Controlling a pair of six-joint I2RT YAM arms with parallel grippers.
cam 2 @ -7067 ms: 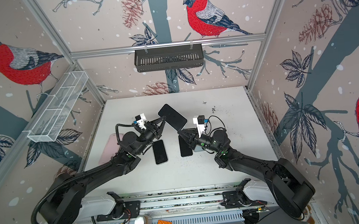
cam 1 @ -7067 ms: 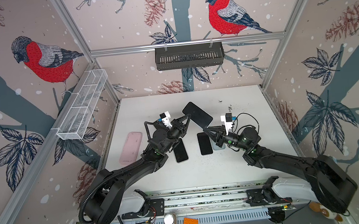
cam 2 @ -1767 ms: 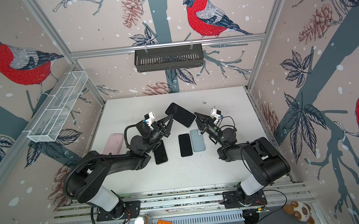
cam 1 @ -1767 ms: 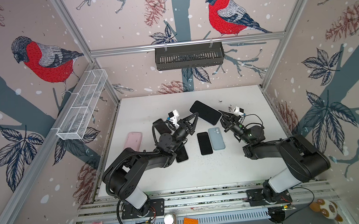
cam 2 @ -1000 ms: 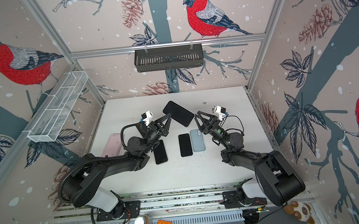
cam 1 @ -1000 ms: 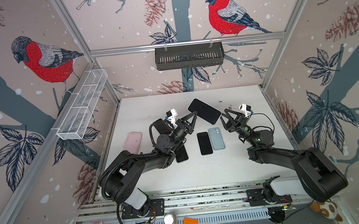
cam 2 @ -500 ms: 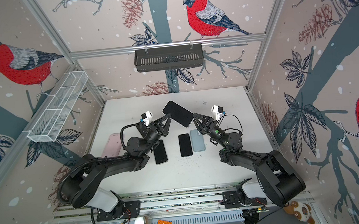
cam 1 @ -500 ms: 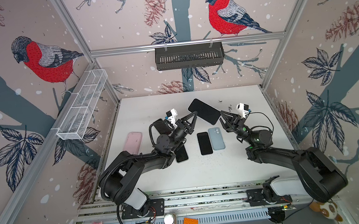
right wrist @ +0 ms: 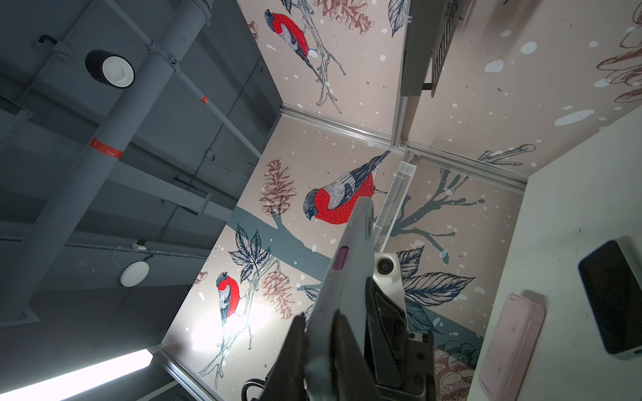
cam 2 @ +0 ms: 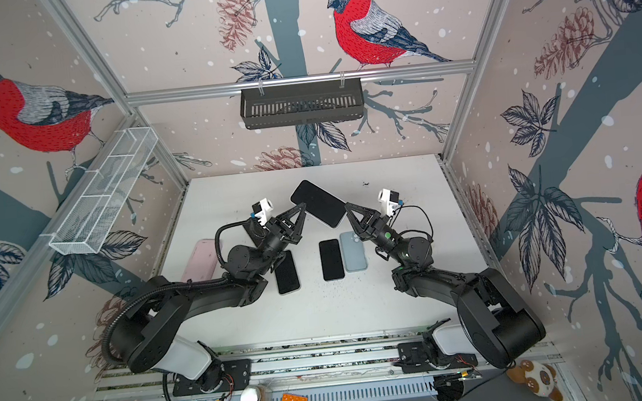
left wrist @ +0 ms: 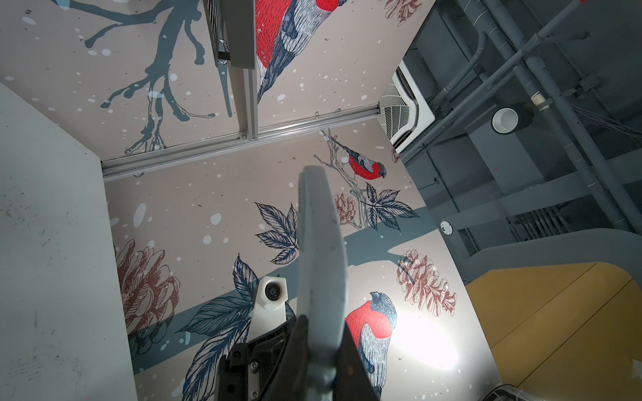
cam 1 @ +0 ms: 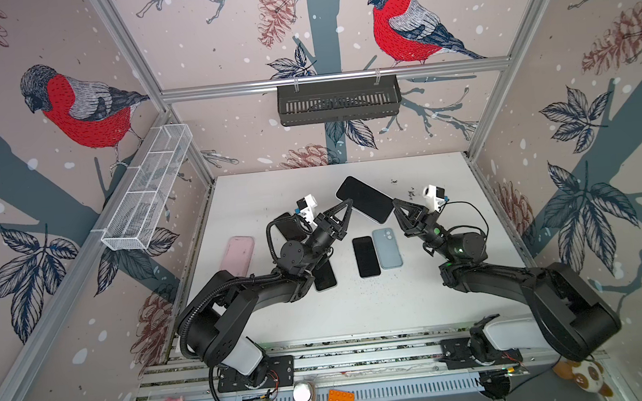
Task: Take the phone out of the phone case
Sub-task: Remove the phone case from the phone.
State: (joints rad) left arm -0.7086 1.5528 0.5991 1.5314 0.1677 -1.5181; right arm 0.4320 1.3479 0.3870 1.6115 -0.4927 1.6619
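Cased phone point(cam 1: 365, 199) aloft over the bench point(cam 1: 400, 305) — left tool point(cam 1: 349, 205) and right tool point(cam 1: 395, 202) both clamped on its ends. Grip step done; next, likely, peel a case corner free.

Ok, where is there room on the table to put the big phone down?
Bare: the near part of the table, between the left arm and right arm; also the strip by the back wall. Crowded: the middle row, from the pink case to the blue case.
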